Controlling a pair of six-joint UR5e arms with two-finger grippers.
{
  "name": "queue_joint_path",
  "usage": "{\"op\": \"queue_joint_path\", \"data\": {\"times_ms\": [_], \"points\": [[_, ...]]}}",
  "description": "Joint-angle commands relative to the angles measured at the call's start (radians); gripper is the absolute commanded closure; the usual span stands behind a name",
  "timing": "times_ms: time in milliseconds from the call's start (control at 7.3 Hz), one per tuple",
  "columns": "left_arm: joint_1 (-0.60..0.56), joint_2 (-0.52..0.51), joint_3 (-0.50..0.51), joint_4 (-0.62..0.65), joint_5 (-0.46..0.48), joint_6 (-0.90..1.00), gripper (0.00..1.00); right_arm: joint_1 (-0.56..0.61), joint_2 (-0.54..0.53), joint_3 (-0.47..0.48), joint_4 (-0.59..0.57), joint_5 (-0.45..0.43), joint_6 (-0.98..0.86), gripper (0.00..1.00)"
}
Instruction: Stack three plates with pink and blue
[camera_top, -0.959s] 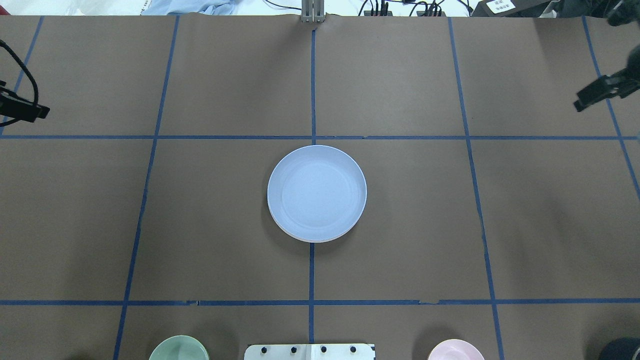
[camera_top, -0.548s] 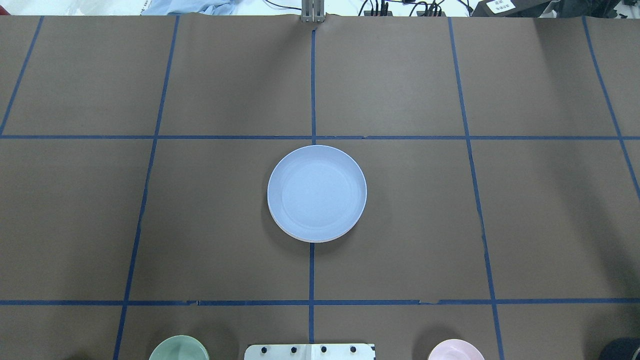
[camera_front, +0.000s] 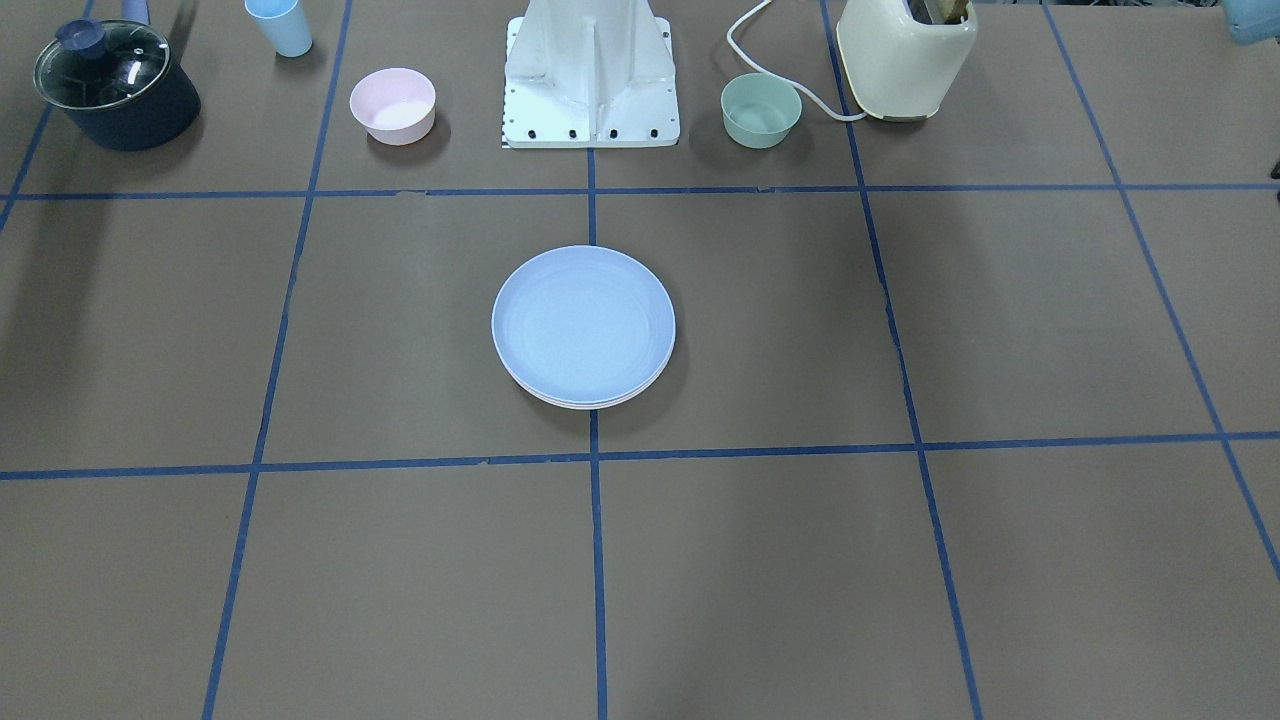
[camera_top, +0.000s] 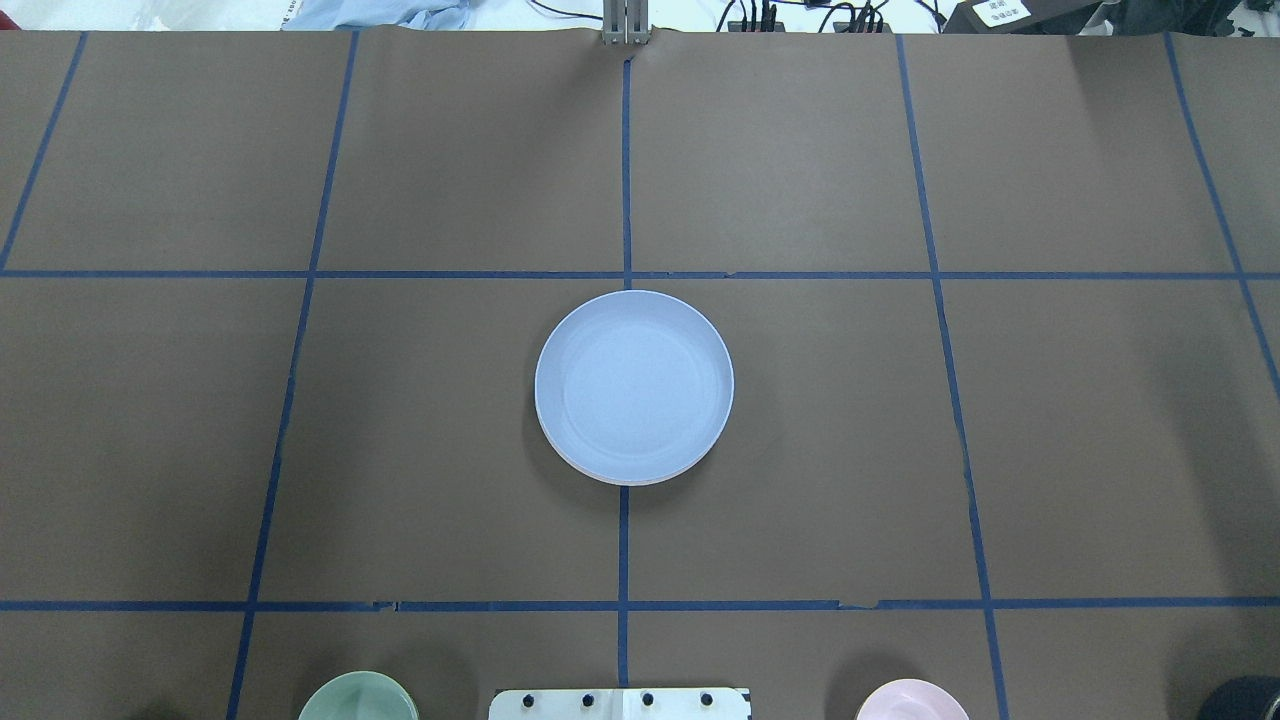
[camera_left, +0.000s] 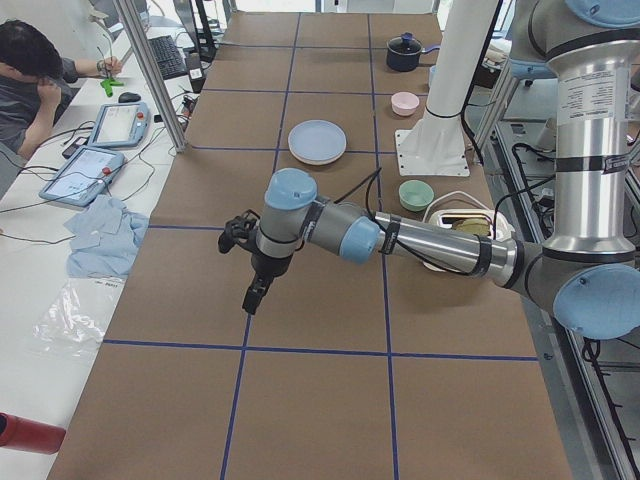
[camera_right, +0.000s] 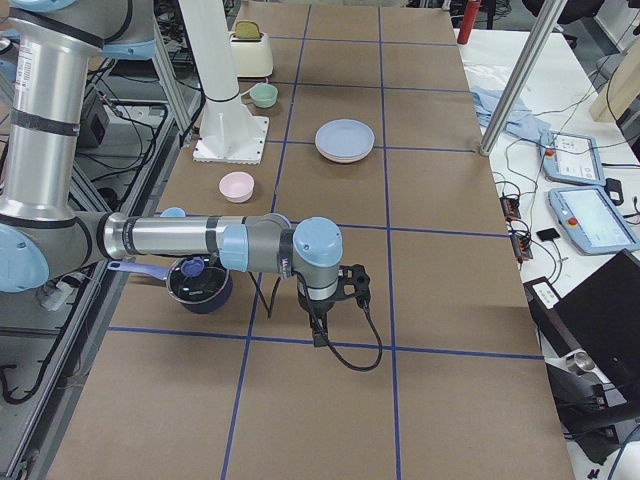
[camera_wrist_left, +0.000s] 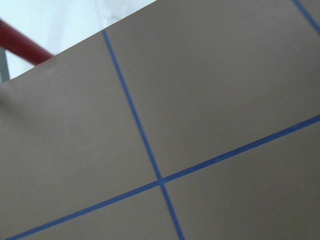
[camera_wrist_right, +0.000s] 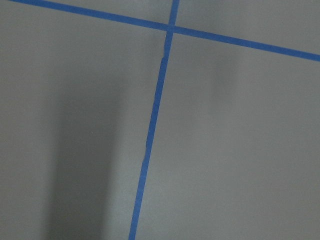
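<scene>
The pale blue plate lies on top of a stack at the table's middle, also in the front view. Thin pale rims of plates under it show at its edge. In the right side view a pinkish rim shows below the blue one. The cream-white plate cannot be told apart. My left gripper hangs over bare table far from the stack, seen only in the left side view. My right gripper hangs likewise, seen only in the right side view. I cannot tell whether either is open or shut.
Near the robot base stand a small pink bowl, a mint-green bowl, a light-blue cup, a dark lidded pot and a cream toaster. An operator sits beyond the table's far edge.
One second ago both grippers showed at the overhead view's left and right edges. They have moved outward, out of that view. The plate stack has not moved.
</scene>
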Motion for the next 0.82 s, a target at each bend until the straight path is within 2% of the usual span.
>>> {"op": "queue_joint_path", "data": {"times_ms": [0, 137, 548, 685], "points": [[-0.021, 0.103, 0.050, -0.001, -0.130, 0.006, 0.00, 0.002, -0.003, -0.012, 0.000, 0.002, 0.003, 0.00], [-0.021, 0.146, 0.023, -0.001, -0.170, 0.004, 0.00, 0.002, -0.003, -0.018, 0.000, 0.001, 0.004, 0.00], [-0.022, 0.136, 0.014, 0.007, -0.187, 0.004, 0.00, 0.002, -0.001, -0.017, 0.000, 0.002, 0.004, 0.00], [-0.018, 0.130, 0.004, 0.077, -0.183, 0.007, 0.00, 0.000, -0.001, -0.017, 0.000, 0.002, 0.004, 0.00]]}}
